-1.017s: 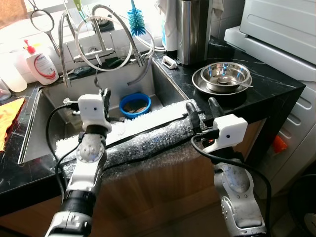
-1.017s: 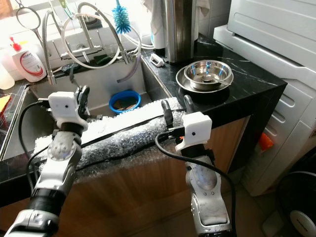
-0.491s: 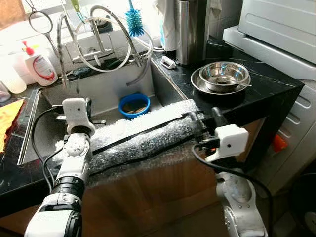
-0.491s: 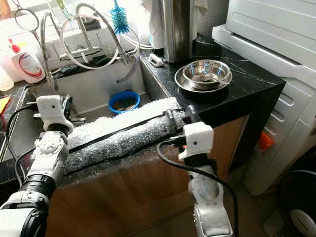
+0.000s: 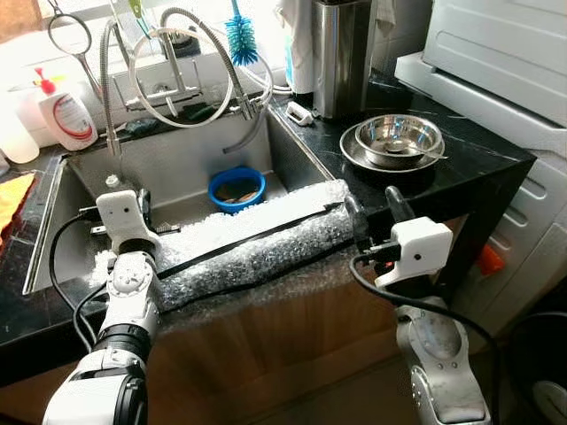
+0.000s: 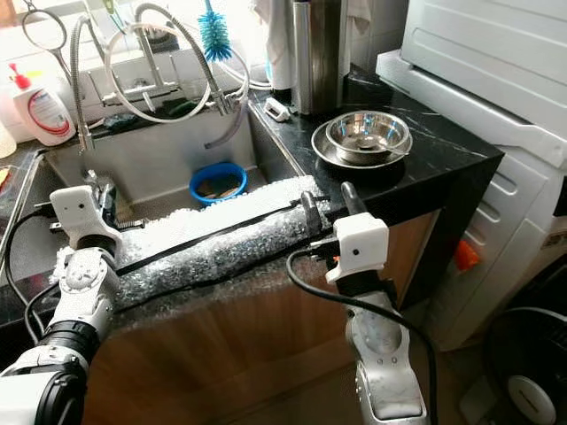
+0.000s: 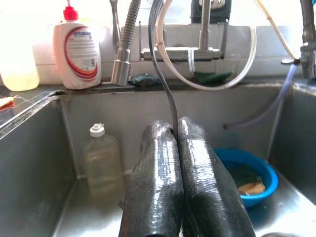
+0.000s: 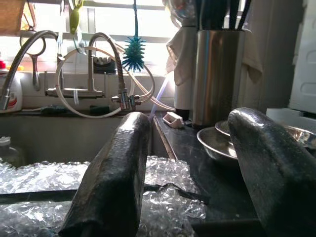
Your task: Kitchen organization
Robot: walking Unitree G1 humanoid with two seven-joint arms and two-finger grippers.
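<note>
Bubble-wrap roll (image 5: 252,250) lies along sink's (image 5: 53,199) front edge, between both grippers. Right gripper (image 5: 372,211) spread open at roll's right end; left gripper (image 7: 182,163) pinched shut on a thin black cord, at left end. Roll likely light, soft, crushable, slippery; grip best mid-length, near black band (image 5: 239,245).

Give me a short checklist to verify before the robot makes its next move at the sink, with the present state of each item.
1. Right gripper jaws open: ok, wide apart above the bubble wrap roll.
2. Left gripper jaws shut: ok, pressed together, holding a thin black cord.
3. Roll resting steadily along the sink's front edge: ok.
4. Right gripper apart from the nested round steel bowls on the black counter: ok.
5. Round blue plastic bowl in the sink, apart from both grippers: ok.
6. What the next target is: cannot tell.
</note>
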